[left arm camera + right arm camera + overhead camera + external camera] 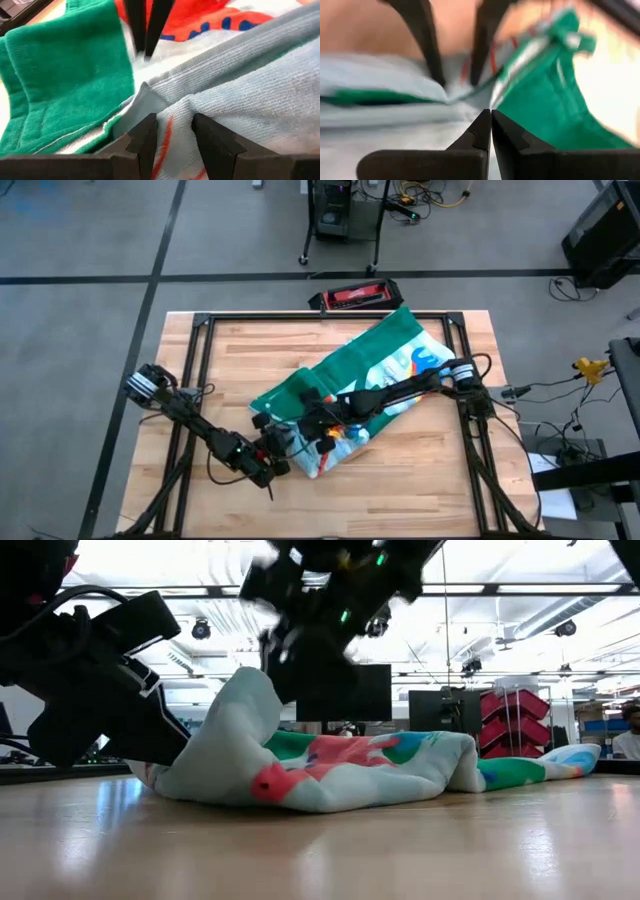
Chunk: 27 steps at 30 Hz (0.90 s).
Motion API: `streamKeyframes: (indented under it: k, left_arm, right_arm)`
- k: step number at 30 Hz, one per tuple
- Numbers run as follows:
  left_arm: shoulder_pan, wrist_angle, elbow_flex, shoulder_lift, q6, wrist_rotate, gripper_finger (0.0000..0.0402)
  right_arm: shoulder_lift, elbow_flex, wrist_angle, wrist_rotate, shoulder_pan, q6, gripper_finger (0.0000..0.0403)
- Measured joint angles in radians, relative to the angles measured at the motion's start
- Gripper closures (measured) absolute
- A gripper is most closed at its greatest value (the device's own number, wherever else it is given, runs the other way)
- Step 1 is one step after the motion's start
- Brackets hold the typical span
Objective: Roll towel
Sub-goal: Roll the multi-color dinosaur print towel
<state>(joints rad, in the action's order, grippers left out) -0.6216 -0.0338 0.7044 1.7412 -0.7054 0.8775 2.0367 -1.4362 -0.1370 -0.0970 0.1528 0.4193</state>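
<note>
The towel (pixel 380 375) lies slantwise from the table's far right toward its near middle. Its green back (pixel 65 75) is folded over the pale printed face. My left gripper (pixel 173 131) reaches in from the near left and is shut on the towel's near end, which rises in a hump (pixel 245 700). My right gripper (pixel 491 117) comes from the right and hangs shut just above the same end of the towel. Nothing is between its fingers. In the left wrist view its shut fingertips (pixel 144 47) show over the cloth. My left gripper pinches a raised pale fold (pixel 172 117) at the towel's near end between its two fingers. The fingers slant down from the table's near left. The pinched part stands up off the table as a hump, and the rest of the towel lies on the wood.
A black metal frame (pixel 200 325) runs around the wooden tabletop. A red and black box (pixel 355 296) lies just beyond the far edge. Bare wood (pixel 410 480) shows near the front edge, right of the towel.
</note>
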Motion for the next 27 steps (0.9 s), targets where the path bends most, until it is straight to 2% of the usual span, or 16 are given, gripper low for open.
streamKeyframes:
  k: [2, 5, 6, 13, 20, 27]
  left_arm:
    - [0.0, 0.0, 0.0, 0.0, 0.008, -0.003, 0.0283]
    - [0.0, 0.0, -0.001, 0.0, 0.013, -0.005, 0.0283]
    - [0.0, 0.0, -0.001, 0.0, 0.016, -0.004, 0.0283]
    - [0.0, 0.015, -0.003, 0.0, 0.023, 0.0, 0.0283]
    - [0.001, 0.04, -0.003, 0.0, 0.042, 0.012, 0.0283]
    - [0.007, 0.156, -0.004, 0.0, 0.153, 0.026, 0.0283]
  right_arm:
    - [-0.028, 0.024, 0.045, 0.098, 0.011, 0.015, 0.0403]
    - [-0.057, 0.088, 0.201, 0.27, 0.022, -0.012, 0.0403]
    - [-0.061, 0.107, 0.247, 0.287, 0.026, -0.032, 0.0403]
    - [-0.005, 0.205, 0.355, 0.268, 0.089, -0.148, 0.0403]
    - [0.043, 0.238, 0.414, 0.103, 0.168, -0.251, 0.0403]
    - [0.129, 0.237, 0.493, 0.068, 0.175, -0.344, 0.0403]
